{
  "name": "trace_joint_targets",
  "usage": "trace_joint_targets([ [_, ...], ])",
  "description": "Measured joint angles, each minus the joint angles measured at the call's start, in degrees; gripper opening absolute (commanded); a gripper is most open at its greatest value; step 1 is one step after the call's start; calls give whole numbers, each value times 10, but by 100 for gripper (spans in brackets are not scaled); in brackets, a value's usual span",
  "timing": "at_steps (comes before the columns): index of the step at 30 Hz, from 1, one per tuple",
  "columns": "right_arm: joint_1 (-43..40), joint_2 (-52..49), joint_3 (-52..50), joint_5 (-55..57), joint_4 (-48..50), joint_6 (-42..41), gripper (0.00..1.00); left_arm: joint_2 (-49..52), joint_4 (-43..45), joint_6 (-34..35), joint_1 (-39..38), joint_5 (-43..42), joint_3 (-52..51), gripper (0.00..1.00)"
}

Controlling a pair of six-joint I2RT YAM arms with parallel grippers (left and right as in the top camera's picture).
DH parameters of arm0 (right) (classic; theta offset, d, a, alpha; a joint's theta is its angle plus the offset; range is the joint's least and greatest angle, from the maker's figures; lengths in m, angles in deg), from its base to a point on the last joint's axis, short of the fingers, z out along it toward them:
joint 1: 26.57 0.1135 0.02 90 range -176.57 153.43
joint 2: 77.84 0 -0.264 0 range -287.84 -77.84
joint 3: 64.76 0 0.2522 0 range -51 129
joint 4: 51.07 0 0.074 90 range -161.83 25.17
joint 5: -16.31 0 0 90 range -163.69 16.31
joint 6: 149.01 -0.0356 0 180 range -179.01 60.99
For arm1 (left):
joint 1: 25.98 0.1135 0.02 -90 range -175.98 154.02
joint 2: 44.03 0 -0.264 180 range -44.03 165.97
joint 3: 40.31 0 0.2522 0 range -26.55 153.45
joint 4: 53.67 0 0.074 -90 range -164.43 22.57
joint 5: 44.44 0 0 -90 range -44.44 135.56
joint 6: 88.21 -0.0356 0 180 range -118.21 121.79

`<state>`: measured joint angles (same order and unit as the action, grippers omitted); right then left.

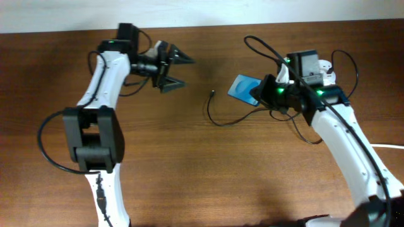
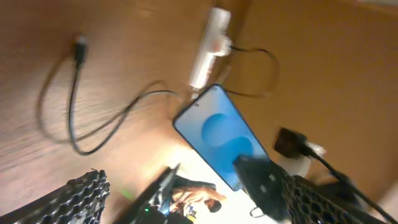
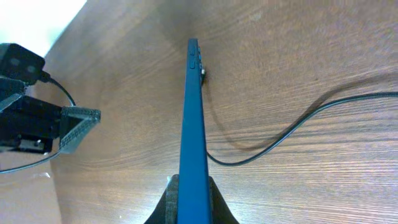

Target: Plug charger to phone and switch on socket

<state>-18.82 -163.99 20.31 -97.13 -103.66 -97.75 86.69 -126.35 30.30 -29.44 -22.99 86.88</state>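
Smartphone (image 1: 242,87) with a bright blue screen is held right of centre above the far half of the wooden bench (image 1: 202,176), clamped in the right gripper (image 1: 262,91). The right wrist view shows the phone edge-on, standing on its long side between the two fingers, with its side buttons up and its shadow on the wood. Its far end does not touch the bench.

The charger cable (image 1: 222,122), thin and black, lies loose on the bench. Its small plug tip (image 1: 213,94) rests just left of the phone, apart from it, and the cable curves nearward and then right, passing under the right arm.

The left gripper (image 1: 188,71) hovers well to the left of the phone, fingers spread wide and holding nothing, pointing right toward it.

In the left wrist view a white power strip (image 2: 208,46) lies beyond the phone, with thin black wire beside it. That view is blurred, so the strip's switches cannot be made out.
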Motion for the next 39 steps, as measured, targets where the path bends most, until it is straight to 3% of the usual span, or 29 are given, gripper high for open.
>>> trace_joint_targets([
  [5, -68, 126, -1, -3, 0, 18, 4, 0, 3, -113, 21, -122, 0, 98],
  [11, -106, 321, -11, -9, -2, 35, 4, -68, 3, -172, 19, -58, 0, 99],
  [13, -106, 326, -68, -16, 75, -3, 4, -99, 5, -175, 16, -40, 2, 99],
  [16, -105, 285, -211, -26, 322, -133, 4, -107, 16, -176, 2, -25, 2, 99],
  [17, -99, 262, -255, -19, 421, -194, 4, -107, 23, -169, -2, -20, 2, 99],
  [20, -48, 163, -285, 33, 565, -360, 4, -107, 81, -102, -19, 17, 2, 98],
  [24, 12, 54, -283, 58, 707, -490, 4, -107, 173, -25, -37, 54, 1, 97],
  [27, 40, -4, -282, 61, 757, -577, 4, -107, 194, 16, -68, 94, 1, 97],
  [32, 74, -27, -265, 63, 805, -620, 4, -105, 262, 80, -96, 121, 1, 95],
  [39, 92, -27, -244, 64, 800, -659, 4, -91, 282, 140, -107, 135, 1, 86],
])
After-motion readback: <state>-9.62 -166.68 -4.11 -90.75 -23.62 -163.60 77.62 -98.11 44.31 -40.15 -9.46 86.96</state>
